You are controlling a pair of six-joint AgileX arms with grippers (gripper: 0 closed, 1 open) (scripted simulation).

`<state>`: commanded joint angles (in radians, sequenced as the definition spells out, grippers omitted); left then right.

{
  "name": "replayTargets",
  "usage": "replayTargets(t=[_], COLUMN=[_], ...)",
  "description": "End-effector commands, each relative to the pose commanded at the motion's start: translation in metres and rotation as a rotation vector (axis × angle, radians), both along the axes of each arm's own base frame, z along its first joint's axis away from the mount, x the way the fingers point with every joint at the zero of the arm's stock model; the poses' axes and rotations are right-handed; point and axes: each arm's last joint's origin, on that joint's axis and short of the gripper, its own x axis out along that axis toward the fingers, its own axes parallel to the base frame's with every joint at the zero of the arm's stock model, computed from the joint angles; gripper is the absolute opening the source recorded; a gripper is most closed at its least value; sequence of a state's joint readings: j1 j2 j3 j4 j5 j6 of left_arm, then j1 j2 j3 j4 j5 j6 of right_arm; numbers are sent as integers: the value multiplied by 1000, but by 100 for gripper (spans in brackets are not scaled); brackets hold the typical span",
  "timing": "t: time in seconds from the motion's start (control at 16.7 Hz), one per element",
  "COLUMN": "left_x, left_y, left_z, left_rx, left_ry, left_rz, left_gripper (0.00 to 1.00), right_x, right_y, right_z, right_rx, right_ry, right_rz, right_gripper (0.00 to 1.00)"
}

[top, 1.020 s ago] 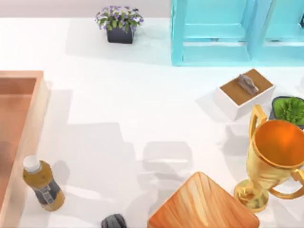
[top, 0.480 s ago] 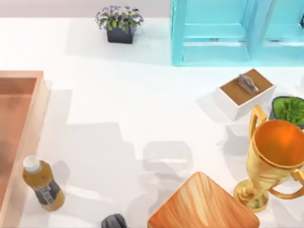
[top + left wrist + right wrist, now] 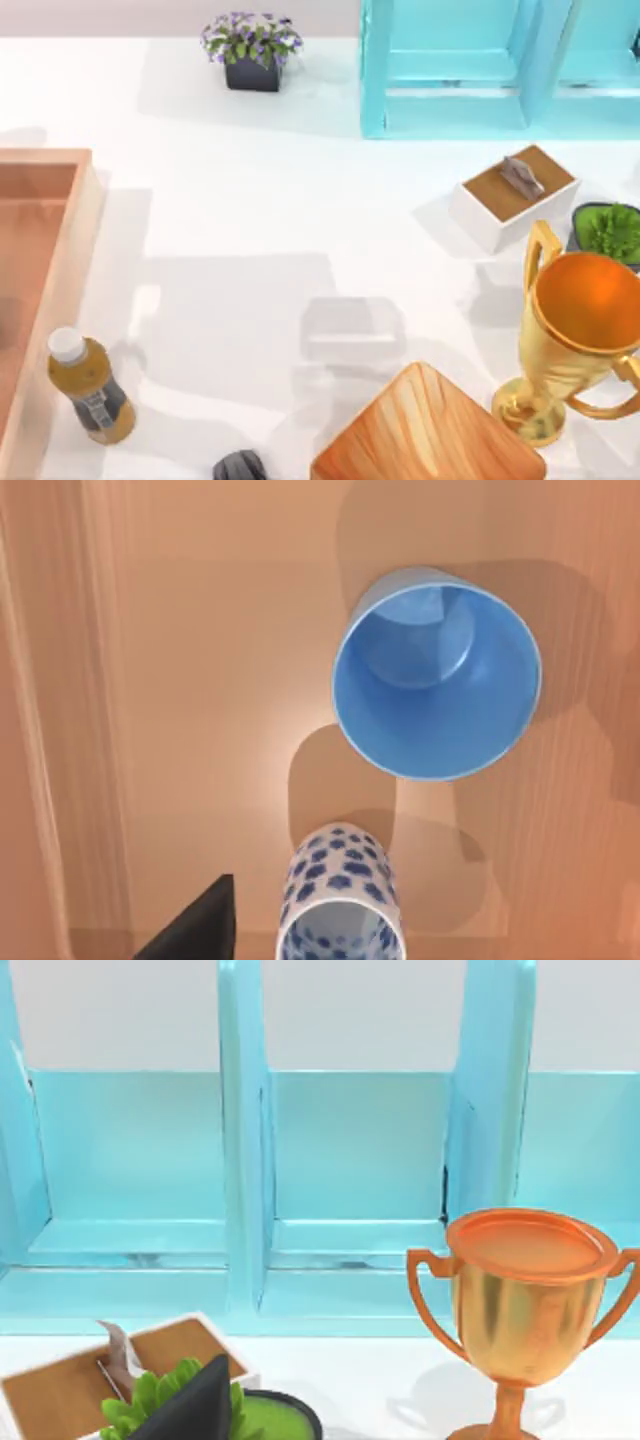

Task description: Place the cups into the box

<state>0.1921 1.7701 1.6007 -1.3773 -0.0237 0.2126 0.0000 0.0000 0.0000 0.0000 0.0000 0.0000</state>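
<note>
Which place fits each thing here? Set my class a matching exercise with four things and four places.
Things:
1. blue cup
2. bottle
3. flower pot
4. trophy

Places:
A. far edge of the table
B. right side of the table
C. beside the box's outer wall
D. on the box floor

Pairs: 1-D, 2-C, 3-A, 4-B
</note>
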Motion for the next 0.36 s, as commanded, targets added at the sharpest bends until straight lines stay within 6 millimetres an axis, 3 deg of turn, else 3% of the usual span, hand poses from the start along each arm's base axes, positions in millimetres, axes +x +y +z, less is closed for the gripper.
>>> replayTargets(t=[0.18, 0.36], left_x=[-4, -5], left_y=[-2, -2], left_z=[29, 36], left_rx=[0, 2], left_ry=[5, 6], left_rz=[-4, -5], left_gripper=[100, 100], right_x=[0, 0], right_y=[0, 0], right_z=[0, 0], right_rx=[0, 0], right_ry=[0, 0], right_rz=[0, 0], right_gripper=[100, 100])
